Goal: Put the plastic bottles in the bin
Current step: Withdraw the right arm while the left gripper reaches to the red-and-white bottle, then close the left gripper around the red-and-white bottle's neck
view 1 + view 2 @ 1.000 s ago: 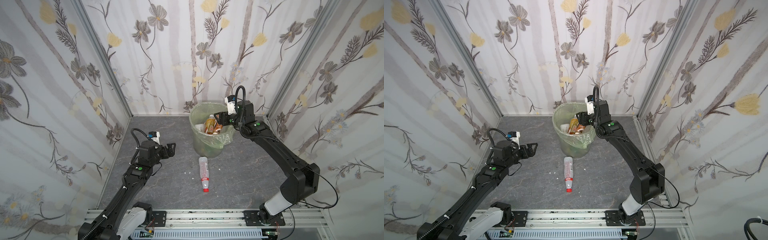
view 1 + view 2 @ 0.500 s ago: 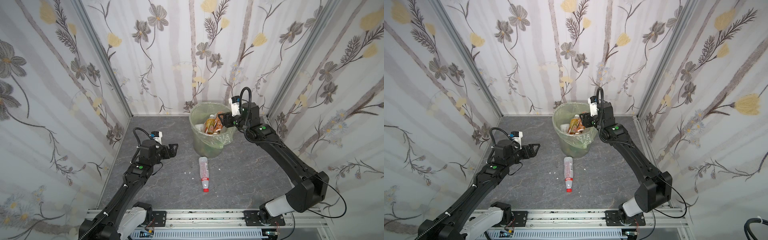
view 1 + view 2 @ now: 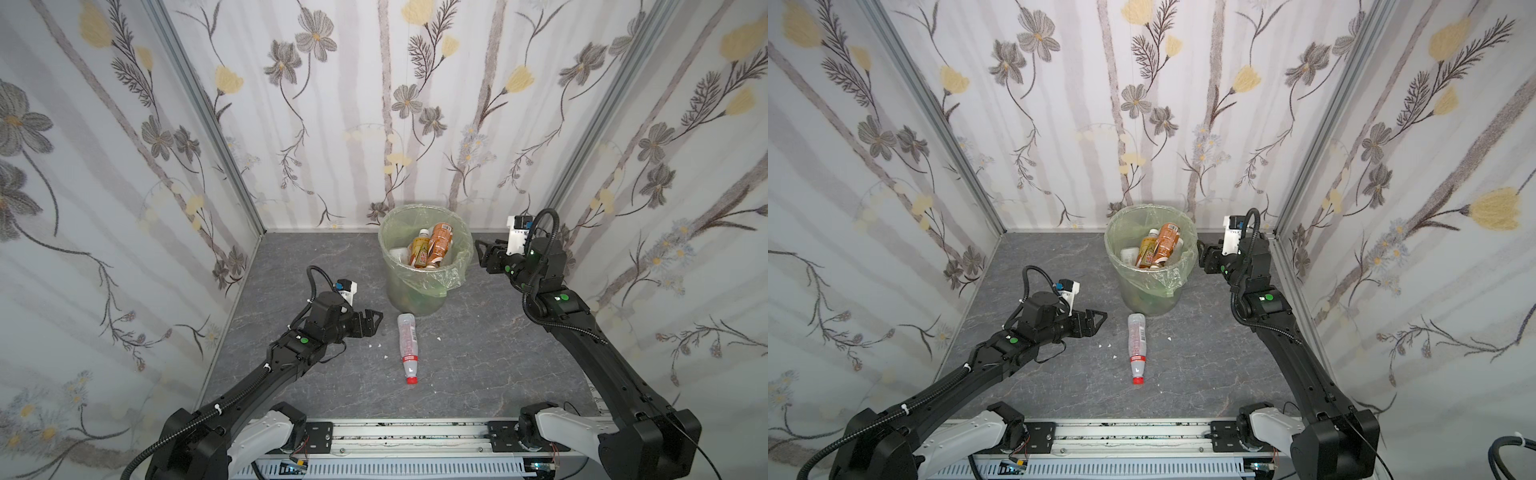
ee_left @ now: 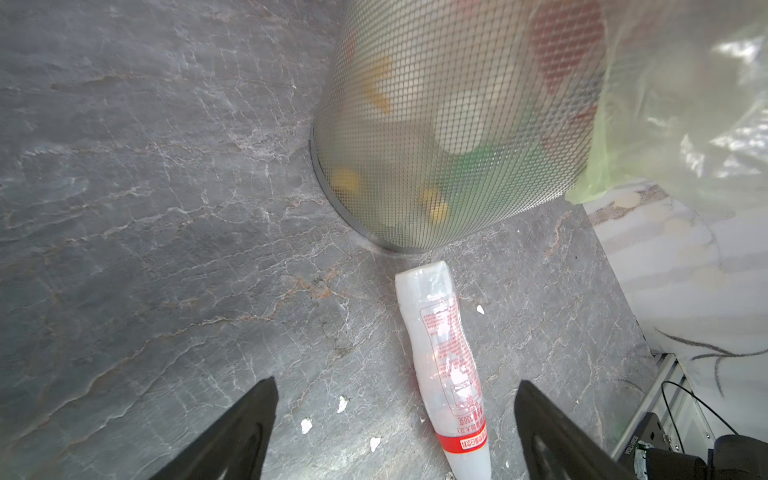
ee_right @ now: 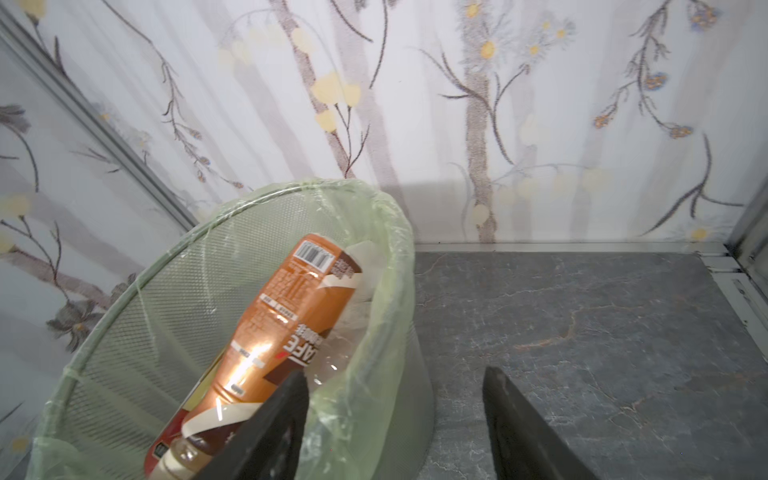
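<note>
Top views: left end effector (image 3: 374, 324) wide open, empty, slim clear red-capped bottle (image 3: 406, 340) flat on veined grey floor (image 3: 478, 353) just ahead; left wrist: round mesh bin (image 4: 449, 124) beyond that bottle; right wrist: right end effector (image 5: 392, 374) part-open, empty, beside the bag-lined rim, glossy brown coffee bottle (image 5: 286, 316) inside.

White crumbs (image 4: 343, 404) on grey marbled floor (image 3: 478, 361), floral walls (image 3: 365, 124)
</note>
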Robot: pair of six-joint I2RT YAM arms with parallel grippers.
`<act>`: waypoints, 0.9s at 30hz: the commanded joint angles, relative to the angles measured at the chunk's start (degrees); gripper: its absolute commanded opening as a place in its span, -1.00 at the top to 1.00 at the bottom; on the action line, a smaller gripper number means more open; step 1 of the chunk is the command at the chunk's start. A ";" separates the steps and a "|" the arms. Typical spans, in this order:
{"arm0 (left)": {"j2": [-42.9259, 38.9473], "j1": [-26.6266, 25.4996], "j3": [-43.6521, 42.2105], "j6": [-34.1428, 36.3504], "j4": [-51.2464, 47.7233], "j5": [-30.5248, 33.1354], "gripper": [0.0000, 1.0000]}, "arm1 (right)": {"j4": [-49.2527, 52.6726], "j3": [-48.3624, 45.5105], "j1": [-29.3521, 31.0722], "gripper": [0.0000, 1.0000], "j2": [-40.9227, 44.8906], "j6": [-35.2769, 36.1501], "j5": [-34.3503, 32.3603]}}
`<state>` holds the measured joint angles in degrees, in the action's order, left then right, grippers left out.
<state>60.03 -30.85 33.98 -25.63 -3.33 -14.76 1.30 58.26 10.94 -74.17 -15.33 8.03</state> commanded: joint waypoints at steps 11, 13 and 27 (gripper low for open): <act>9.98 -15.12 1.52 -7.77 4.18 11.31 -0.73 | -4.90 -5.70 -4.87 -0.35 4.07 -6.29 4.79; 11.78 -16.67 2.01 -8.87 5.57 12.10 -0.71 | -4.74 -5.85 -4.87 -0.36 4.55 -6.22 4.69; 29.74 -22.97 10.42 -10.42 8.60 15.19 -0.55 | -3.42 -7.89 -5.14 -0.39 6.93 -5.33 3.26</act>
<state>87.64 -53.36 42.85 -35.31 3.33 -0.56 -0.38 50.46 5.82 -67.51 -20.93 12.01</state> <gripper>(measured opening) 0.775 0.694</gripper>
